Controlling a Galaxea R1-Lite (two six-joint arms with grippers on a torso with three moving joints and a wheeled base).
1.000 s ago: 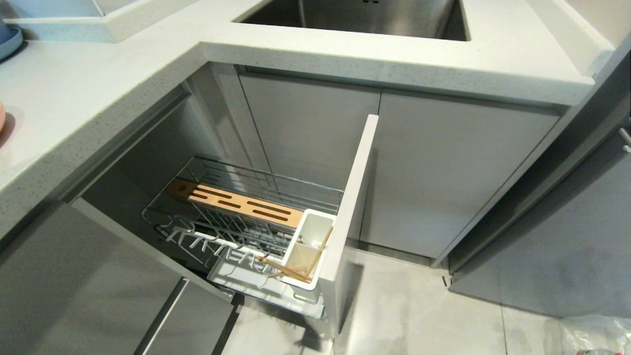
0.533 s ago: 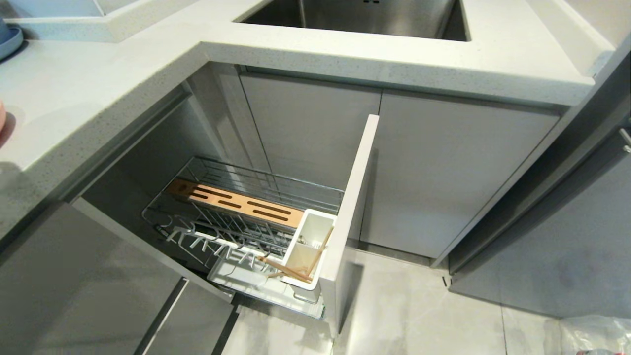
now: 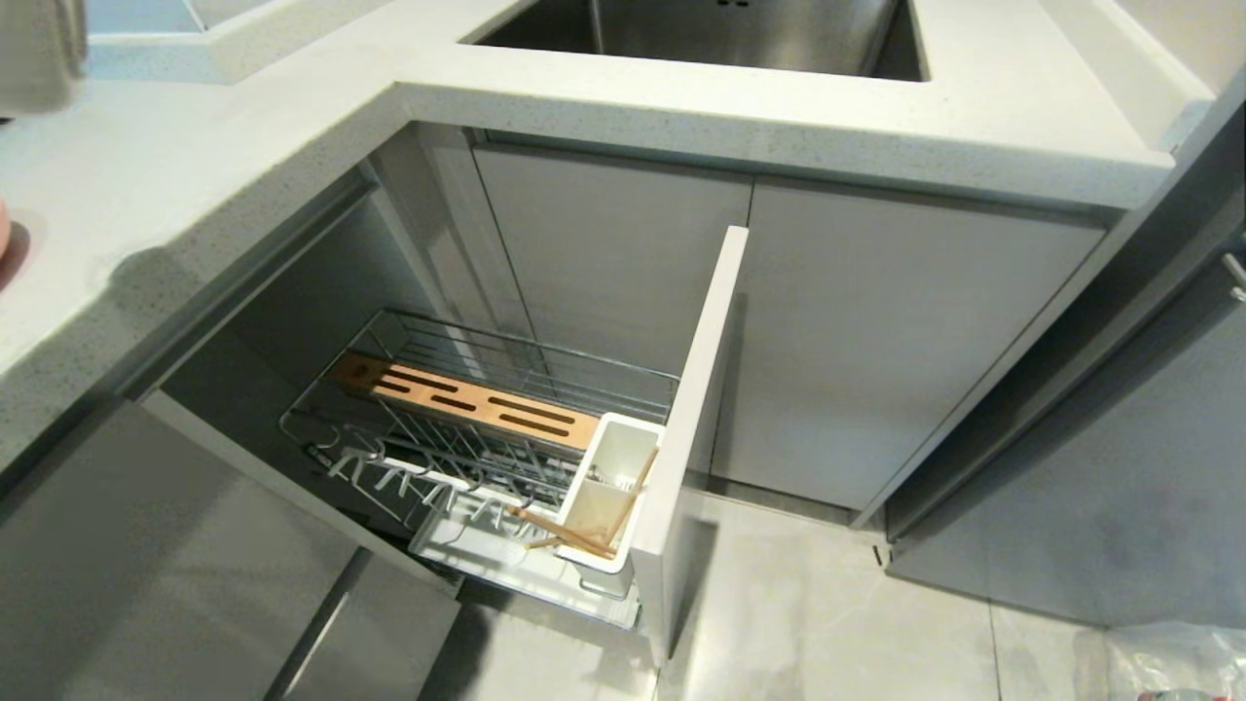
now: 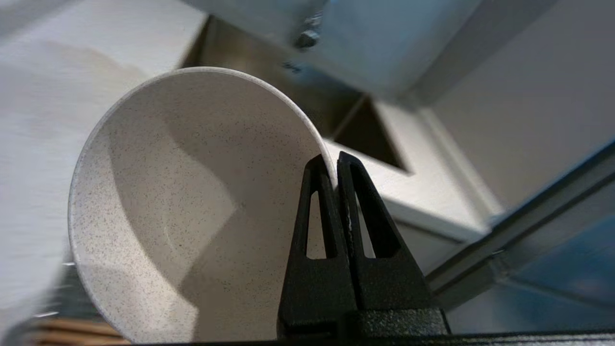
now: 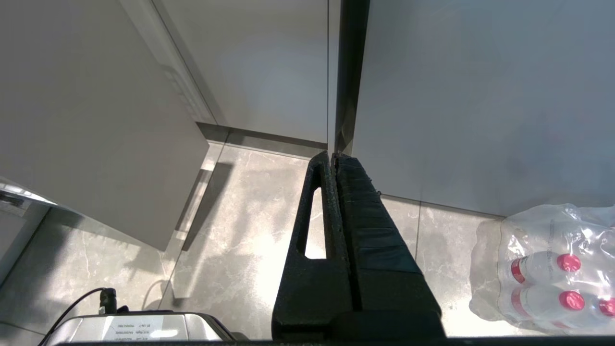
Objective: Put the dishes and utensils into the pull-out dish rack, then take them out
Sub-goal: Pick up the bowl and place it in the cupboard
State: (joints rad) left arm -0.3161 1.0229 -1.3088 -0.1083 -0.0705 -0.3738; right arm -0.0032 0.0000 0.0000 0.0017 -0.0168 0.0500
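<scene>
Since a second ago, a pale blurred shape, the cream-white bowl (image 3: 39,49), had come into the far left corner of the head view above the bench (image 3: 146,185), covering the spot where a blue plate had shown, and a dark shadow had spread on the bench below it. Nothing else in that view had shifted.

From the left wrist camera the left gripper (image 4: 335,166) had its jaws clenched on the rim of the speckled bowl (image 4: 192,202), one finger inside the wall and one outside, the bowl tipped so its open mouth faced the camera. Behind it lay the bench corner and the dark sink (image 3: 701,29).

Down below, the pull-out dish rack (image 3: 487,428) stood drawn out of the cabinet, its slotted wooden strip (image 3: 467,397) running along the wire basket. Its white utensil cup (image 3: 611,497) sat against the pale grey cabinet front (image 3: 696,419), with the chopsticks (image 3: 569,531) leaning out of it across the drip tray. Something metal showed inside the cup, too small to name.

The right gripper (image 5: 333,156) hung over the floor (image 5: 240,250) with its jaws pressed together on nothing, a shrink-wrapped pack of bottles (image 5: 547,269) off to one side.
</scene>
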